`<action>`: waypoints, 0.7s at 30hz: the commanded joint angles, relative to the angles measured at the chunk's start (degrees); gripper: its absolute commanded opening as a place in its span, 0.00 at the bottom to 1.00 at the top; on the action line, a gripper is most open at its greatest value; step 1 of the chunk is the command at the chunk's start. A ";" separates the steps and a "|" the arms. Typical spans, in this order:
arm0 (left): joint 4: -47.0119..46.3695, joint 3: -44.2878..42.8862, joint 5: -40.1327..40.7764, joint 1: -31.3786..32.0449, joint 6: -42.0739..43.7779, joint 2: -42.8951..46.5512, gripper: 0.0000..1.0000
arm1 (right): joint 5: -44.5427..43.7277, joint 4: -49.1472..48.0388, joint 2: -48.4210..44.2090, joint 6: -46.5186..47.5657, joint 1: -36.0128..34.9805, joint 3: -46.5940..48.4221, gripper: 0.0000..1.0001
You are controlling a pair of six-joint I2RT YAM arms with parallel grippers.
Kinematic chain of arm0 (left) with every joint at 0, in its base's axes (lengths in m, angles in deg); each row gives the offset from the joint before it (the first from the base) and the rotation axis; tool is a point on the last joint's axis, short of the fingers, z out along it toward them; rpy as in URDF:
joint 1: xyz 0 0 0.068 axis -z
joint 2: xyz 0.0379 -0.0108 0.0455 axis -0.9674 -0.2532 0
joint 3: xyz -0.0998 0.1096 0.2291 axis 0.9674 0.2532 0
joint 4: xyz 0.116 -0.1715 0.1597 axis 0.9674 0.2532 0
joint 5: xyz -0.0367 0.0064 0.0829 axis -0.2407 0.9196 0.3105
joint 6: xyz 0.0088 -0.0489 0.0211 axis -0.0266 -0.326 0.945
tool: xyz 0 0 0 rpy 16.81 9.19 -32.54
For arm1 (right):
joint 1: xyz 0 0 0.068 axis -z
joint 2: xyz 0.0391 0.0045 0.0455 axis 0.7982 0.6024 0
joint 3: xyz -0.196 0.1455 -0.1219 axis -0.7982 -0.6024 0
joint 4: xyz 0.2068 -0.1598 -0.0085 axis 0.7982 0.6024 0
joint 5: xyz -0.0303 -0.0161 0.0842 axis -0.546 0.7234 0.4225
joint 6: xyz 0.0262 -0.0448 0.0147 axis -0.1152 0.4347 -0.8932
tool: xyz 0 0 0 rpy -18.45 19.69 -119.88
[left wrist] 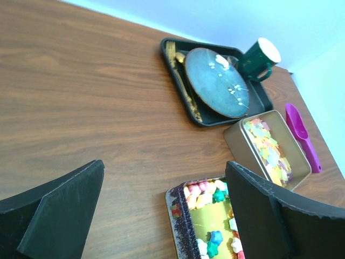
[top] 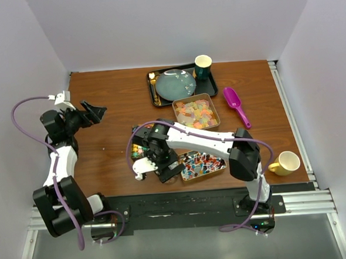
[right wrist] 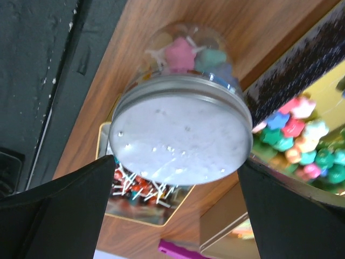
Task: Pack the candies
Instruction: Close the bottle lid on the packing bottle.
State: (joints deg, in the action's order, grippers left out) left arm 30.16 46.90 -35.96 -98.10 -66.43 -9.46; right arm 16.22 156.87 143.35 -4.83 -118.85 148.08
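Observation:
The candies lie in three open tins. Bright star-shaped candies [left wrist: 205, 195] fill a dark-rimmed tin [top: 140, 144], pale gummies [top: 197, 113] a plain tin, and small lollipops [top: 201, 164] a tin near the front edge. A clear jar [right wrist: 180, 135] with a silver lid holds a few pink and teal candies. Its lid faces my right gripper [right wrist: 175, 162], which is open with a finger on each side of it. In the top view the jar [top: 141, 165] sits under that gripper [top: 156, 168]. My left gripper [left wrist: 164, 167] hangs open and empty over bare wood at the left [top: 95, 109].
At the back stands a black tray [top: 154, 95] with a blue plate [top: 175, 84] and a green cup [top: 203, 66]. A purple scoop [top: 236, 106] lies right of the gummy tin. A yellow mug [top: 286, 162] sits at the front right. The right arm spans the lollipop tin.

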 commanded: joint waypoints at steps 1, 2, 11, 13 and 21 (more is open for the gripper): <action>-6.10 -3.81 -4.66 -0.53 0.63 1.71 1.00 | -4.93 1.16 -6.60 -3.51 0.32 -1.01 0.99; -6.18 -4.08 -6.93 -0.44 0.80 1.97 1.00 | -5.46 1.60 -6.95 -3.60 0.76 -1.28 0.99; 24.88 -7.16 -14.18 11.84 26.14 13.29 0.99 | -2.57 4.33 -10.03 -13.51 22.54 5.65 0.99; 27.99 -5.06 -8.31 17.83 28.75 18.64 0.99 | -3.09 3.71 -11.25 -14.76 26.59 5.93 0.99; 52.32 -3.20 -21.27 20.73 60.79 23.25 0.95 | -5.21 -3.74 -23.38 -21.15 28.44 -4.86 0.99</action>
State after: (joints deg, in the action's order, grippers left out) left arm 66.29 44.37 -49.03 -79.06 -27.35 15.96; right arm 10.76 155.69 127.30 -19.33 -88.75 147.45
